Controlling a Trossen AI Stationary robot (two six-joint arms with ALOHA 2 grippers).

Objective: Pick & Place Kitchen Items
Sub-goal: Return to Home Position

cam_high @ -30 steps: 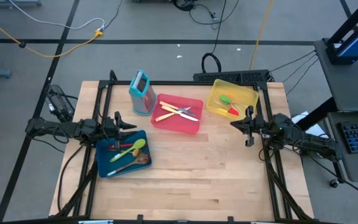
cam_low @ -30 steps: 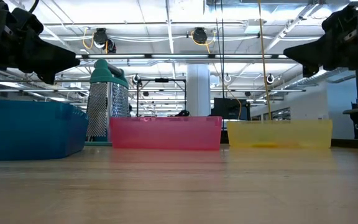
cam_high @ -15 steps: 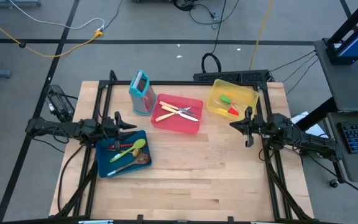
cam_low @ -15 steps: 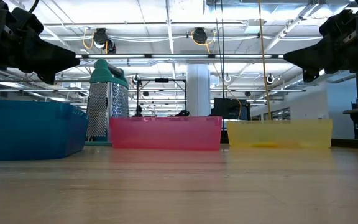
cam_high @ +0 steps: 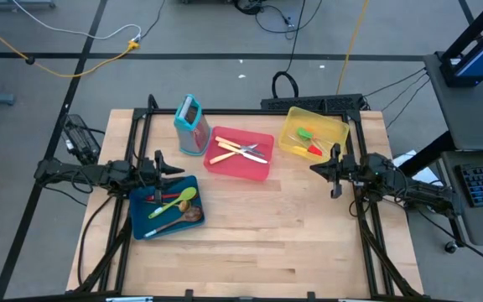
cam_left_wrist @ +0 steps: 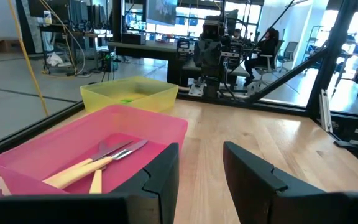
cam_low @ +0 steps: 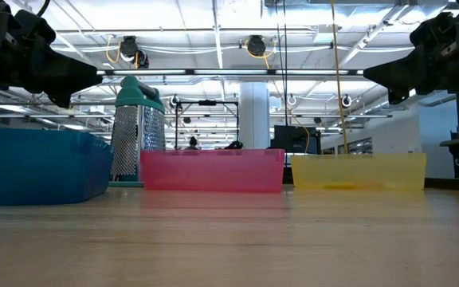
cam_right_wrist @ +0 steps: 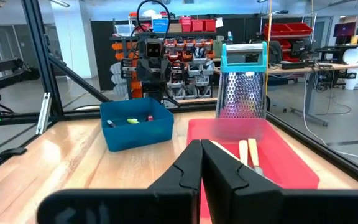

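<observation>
**So, arms out at the sides**

Left tool (cam_high: 168,165) is spread apart at the left edge of the counter (cam_high: 258,243), by the blue tray (cam_high: 138,220) of spoons (cam_high: 174,202). Right tool (cam_high: 319,168) is pinched closed near the right edge. Knives (cam_high: 240,151) lie in the red tray (cam_high: 254,170), spatulas (cam_high: 306,133) in the yellow tray (cam_high: 329,126), back right corner.

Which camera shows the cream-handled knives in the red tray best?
Left wrist view: the cream-handled knives lie close, blades visible. High view shows them small; right wrist view, only handle ends; in the low view the red tray hides them.
</observation>
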